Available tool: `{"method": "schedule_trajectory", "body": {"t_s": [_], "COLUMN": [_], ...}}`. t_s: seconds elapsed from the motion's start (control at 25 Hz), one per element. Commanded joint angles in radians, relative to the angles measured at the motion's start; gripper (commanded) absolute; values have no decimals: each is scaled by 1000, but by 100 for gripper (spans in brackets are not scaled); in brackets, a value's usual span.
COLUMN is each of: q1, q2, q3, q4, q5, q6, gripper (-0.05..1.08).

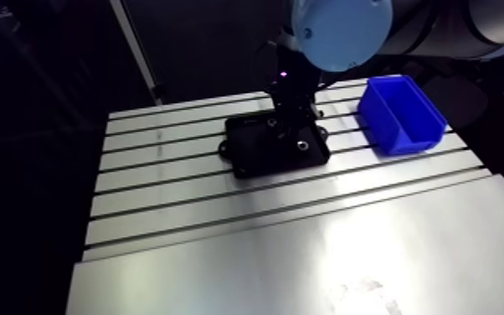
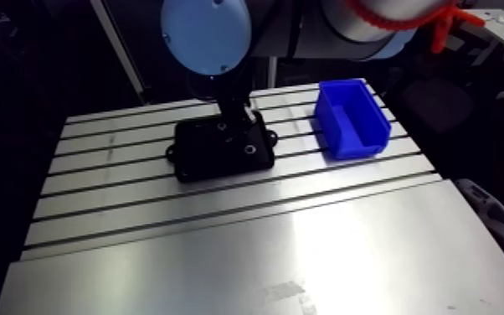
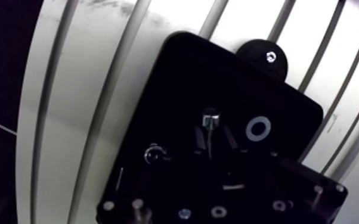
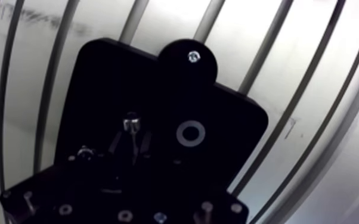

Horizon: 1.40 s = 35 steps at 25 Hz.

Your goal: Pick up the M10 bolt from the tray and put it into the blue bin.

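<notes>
Straddled by the open gripper point(image 3: 212, 136), the silvery M10 bolt point(image 3: 210, 119) lying in the black rectangular tray point(image 3: 176, 77) could be knocked askew if clamped off-centre, then dropped short of the blue plastic bin point(image 1: 406, 138).

This looks like a robotics lab or workshop. The work surface is a slotted aluminium table point(image 1: 222, 209) of bare metal. A black tray point(image 1: 255, 155) of small hardware sits toward its far side, a blue bin point(image 1: 406, 138) at the far right, and an industrial arm's light-blue joint cap point(image 1: 339, 29) above.
</notes>
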Motion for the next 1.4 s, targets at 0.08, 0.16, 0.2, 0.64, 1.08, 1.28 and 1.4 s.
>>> {"method": "schedule_trajectory", "body": {"t_s": [0.08, 0.16, 0.2, 0.64, 1.08, 1.28, 1.4], "q1": [0, 0, 0, 2, 0, 3, 5], "q2": [0, 0, 0, 0, -9, -18, -40], "q3": [-1, -1, 1, 1, 4, -4, -8], "q4": [0, 0, 0, 0, 0, 3, 9], "q5": [0, 0, -2, -2, -23, -83, -84], "q6": [0, 0, 0, 0, -3, -2, -5], "gripper": [75, 75, 75, 77, 91, 99, 103]}}
